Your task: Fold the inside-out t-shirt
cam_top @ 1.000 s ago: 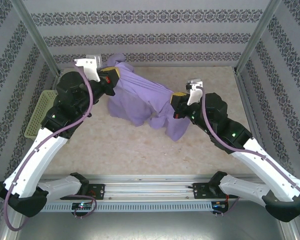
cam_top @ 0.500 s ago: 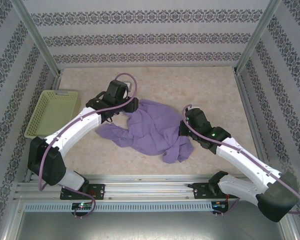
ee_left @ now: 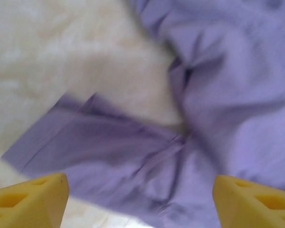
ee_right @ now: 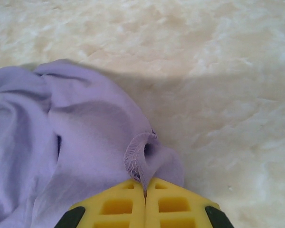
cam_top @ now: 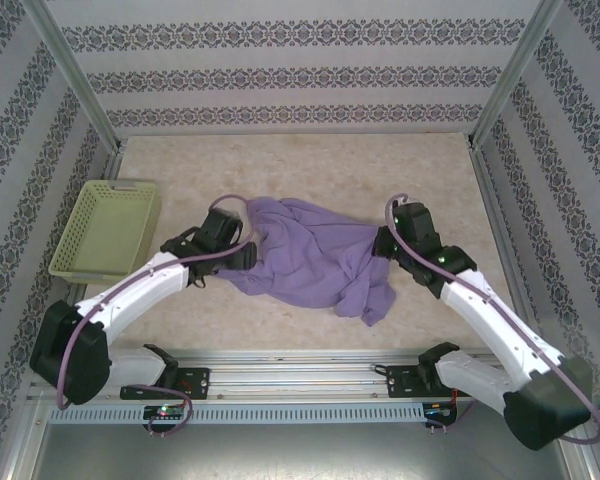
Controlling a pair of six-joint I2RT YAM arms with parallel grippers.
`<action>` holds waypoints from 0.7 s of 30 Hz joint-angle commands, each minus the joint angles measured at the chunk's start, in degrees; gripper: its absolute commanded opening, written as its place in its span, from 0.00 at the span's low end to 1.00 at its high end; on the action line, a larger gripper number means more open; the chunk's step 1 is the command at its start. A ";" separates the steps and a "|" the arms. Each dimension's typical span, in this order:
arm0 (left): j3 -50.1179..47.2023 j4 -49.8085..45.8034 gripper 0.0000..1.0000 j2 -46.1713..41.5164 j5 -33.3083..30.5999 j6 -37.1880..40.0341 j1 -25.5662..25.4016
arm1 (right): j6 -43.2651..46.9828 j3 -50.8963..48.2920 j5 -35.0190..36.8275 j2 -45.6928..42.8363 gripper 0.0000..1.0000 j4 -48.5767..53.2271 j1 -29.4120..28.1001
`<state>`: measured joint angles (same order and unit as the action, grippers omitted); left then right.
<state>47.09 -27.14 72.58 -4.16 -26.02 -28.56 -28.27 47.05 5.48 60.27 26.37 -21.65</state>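
So the inside-out t-shirt (cam_top: 310, 255) lies crumpled mid-desk (cam_top: 310, 165), plain lavender showing, well apart from the yellow-green basket (cam_top: 105, 228) at the left edge. Over a sleeve on its left side the left jaws stand wide, gripping nothing. At its right edge the right jaws are pressed together on a bit of hem.

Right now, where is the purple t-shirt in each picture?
Top external: the purple t-shirt lies crumpled mid-table, between the two arms.
Left wrist: the t-shirt covers the right side and the bottom, with a sleeve reaching left.
Right wrist: the t-shirt covers the left half, down to the bottom middle.
Shared landmark: the mottled beige table lies bare beside it.
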 commanded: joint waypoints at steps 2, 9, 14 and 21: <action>-6.49 1.50 0.85 -3.11 0.28 -3.31 -0.62 | 1.11 5.07 -4.66 8.29 0.00 -2.44 3.26; -6.93 8.85 0.75 6.28 5.52 -4.09 -1.35 | 2.75 12.22 -5.17 19.12 0.08 -2.64 4.66; -4.24 9.89 0.49 12.56 5.42 -3.32 -1.44 | 4.58 10.74 -3.05 16.09 0.57 2.77 4.83; -3.49 12.28 0.16 13.19 5.53 -3.33 -1.34 | -3.80 -4.14 -1.10 -6.49 0.75 11.23 -6.25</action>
<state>41.93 -17.50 85.38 1.30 -29.41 -29.32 -27.64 47.33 2.72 59.66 31.62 -23.46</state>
